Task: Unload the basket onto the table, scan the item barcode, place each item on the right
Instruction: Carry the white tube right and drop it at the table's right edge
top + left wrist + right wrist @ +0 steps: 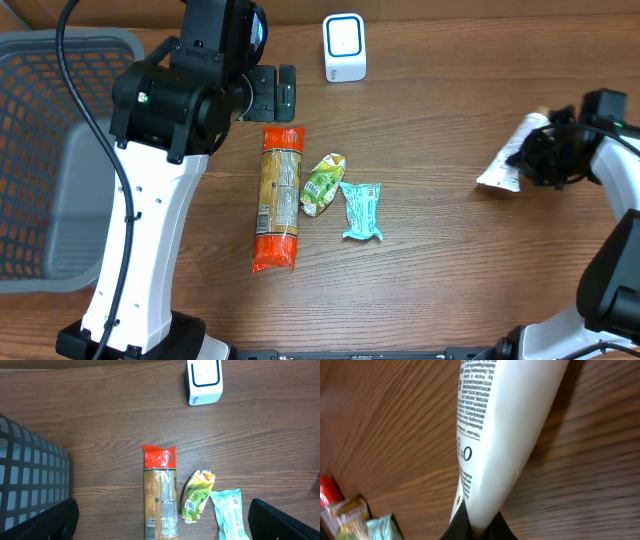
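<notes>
My right gripper [535, 155] is shut on a white tube [503, 172] at the right side of the table and holds it above the wood. In the right wrist view the tube [505, 425] runs up from the dark fingers [492, 529] and shows small black print; no barcode shows. The white scanner [344, 47] with a blue outline stands at the back centre, also seen in the left wrist view as the scanner [204, 381]. My left gripper [278, 90] hangs open over the top end of the spaghetti pack, with nothing between its fingers [52, 520].
A long orange spaghetti pack [280, 197], a green snack packet [323, 183] and a teal packet [361, 210] lie side by side mid-table. A grey basket [75, 170] with a plain grey bottom stands at the left edge. The left arm's white body rises from the front left.
</notes>
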{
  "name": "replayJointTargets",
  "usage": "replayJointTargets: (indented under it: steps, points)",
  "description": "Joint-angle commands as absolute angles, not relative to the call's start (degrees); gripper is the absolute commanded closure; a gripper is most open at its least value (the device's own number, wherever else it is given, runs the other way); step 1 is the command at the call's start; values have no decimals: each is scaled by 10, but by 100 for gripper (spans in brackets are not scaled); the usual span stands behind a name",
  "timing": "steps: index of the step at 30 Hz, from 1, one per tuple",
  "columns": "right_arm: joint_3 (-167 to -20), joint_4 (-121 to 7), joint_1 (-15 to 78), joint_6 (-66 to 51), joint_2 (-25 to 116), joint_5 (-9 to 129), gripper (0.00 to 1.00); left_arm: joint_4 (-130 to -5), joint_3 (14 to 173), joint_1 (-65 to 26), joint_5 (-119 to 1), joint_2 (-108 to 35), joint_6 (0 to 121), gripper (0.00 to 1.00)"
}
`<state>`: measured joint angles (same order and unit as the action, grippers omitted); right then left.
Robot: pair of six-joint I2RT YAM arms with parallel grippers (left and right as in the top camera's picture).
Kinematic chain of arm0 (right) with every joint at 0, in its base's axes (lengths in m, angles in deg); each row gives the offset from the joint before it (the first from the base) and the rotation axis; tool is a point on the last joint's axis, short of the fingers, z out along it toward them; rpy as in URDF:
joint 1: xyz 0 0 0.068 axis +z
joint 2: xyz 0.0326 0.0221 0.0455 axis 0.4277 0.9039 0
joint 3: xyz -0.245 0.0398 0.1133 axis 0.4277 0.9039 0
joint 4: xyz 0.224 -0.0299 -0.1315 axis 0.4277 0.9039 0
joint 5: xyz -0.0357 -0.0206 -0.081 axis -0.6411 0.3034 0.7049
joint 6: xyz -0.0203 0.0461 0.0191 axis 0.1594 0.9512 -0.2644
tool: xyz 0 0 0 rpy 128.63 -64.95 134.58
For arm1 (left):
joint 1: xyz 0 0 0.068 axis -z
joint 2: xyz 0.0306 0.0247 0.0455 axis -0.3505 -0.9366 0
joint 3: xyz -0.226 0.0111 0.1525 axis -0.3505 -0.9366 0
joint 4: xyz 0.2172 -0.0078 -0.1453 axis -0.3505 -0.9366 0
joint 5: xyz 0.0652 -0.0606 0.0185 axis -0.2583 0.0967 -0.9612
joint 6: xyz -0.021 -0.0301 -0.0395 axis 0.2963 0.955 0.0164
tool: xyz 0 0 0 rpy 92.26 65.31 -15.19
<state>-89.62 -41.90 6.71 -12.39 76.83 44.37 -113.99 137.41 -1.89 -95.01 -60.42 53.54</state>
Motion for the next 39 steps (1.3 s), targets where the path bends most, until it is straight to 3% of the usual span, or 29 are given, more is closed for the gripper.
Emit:
replayJointTargets:
  steps: [1,6,26,39]
  points:
    - [-893,-440,54,-112,758,428,96,-1139,1375,-22,-956,-606,524,0]
    - [-891,-465,53,-102,758,462,96,-1139,1375,-22,-956,-606,524,0]
    - [-891,-507,53,116,758,714,96,-1139,1375,-22,-956,-606,524,1]
    - [-883,-532,53,165,759,793,96,-1139,1375,-22,-956,-606,524,0]
